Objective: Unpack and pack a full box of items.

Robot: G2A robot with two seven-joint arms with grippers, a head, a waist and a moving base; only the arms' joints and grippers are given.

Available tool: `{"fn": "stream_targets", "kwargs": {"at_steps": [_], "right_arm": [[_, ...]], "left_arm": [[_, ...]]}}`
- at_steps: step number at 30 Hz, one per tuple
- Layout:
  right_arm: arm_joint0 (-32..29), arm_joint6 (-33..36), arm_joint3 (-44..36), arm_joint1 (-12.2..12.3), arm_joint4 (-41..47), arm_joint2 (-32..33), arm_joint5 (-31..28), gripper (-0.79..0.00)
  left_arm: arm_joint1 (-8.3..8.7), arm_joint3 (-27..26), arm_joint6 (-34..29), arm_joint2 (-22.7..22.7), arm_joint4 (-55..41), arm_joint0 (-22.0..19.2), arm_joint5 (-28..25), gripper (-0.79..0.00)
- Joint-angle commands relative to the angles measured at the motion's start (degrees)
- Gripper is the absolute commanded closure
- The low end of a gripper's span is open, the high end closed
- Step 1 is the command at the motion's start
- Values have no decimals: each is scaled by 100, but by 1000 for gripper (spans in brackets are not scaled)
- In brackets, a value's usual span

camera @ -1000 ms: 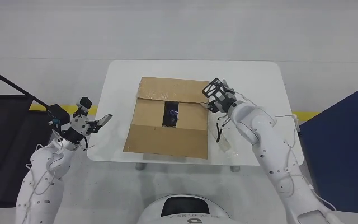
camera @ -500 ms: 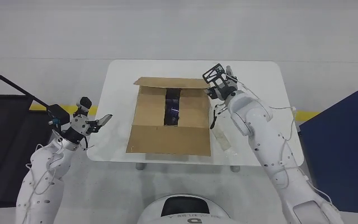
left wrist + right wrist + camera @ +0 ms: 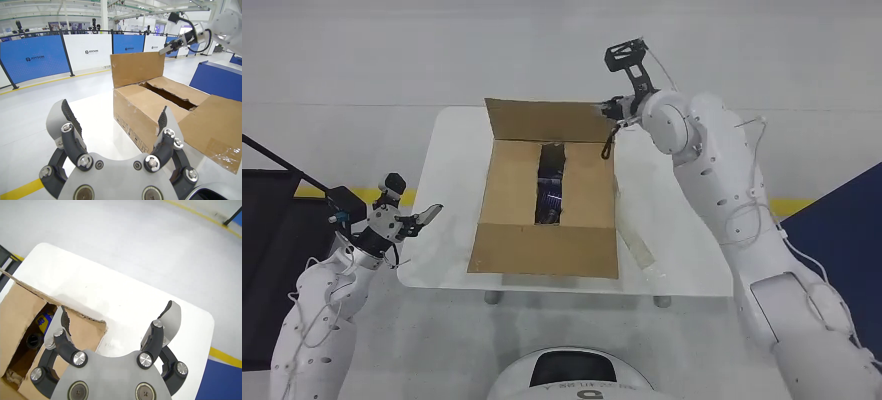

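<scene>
White tabletop [image 3: 692, 190] on a pale grey floor carries the cardboard box [image 3: 510, 195], which sits near its middle.

At the box's far right corner the right gripper [image 3: 117, 307] has its jaws spread wide and holds nothing. One of its fingertips [image 3: 64, 315] lies at the inner face of the far flap [image 3: 542, 120], right by the flap's upper corner; the other hangs over bare table beyond the box. From the left wrist view the same fingertip meets that corner, though I cannot tell whether it presses on it.

The left gripper [image 3: 114, 106] is also wide open and empty. It hangs off the table's left edge, well apart from the box and pointing toward it.

The far flap stands upright. The near flap [image 3: 542, 252] lies folded outward, flat, reaching the table's near edge. Two inner flaps are folded down with a long gap between them. A blue-and-yellow can [image 3: 42, 321], a dark round cap [image 3: 33, 341] and crumpled paper [image 3: 11, 375] show through it. A pale strip [image 3: 640, 250] lies on the table just beside the box's right side.
</scene>
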Motion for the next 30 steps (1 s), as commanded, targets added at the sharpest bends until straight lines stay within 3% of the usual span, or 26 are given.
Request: {"fn": "stream_targets", "kwargs": {"at_steps": [1,3,10,14,24,28,30], "right_arm": [[414,224,774,-130,82,-289,22,-785],[734,302,1415,-253,-32,-572,168,-785],[1162,80,1937,-579,178,-1029,281,-785],[957,-259,1523,-530,420,-797,54,-785],[957,-259,1523,-530,420,-797,54,-785],[757,-723,1736,-518,378,-616,794,-785],[678,-759,1943,-521,835,-430,666,-785]], "left_arm": [[0,0,0,0,0,0,0,-785],[0,0,0,0,0,0,0,-785],[0,0,0,0,0,0,0,-785],[0,0,0,0,0,0,0,-785],[0,0,0,0,0,0,0,-785],[0,0,0,0,0,0,0,-785],[0,0,0,0,0,0,0,-785]]}}
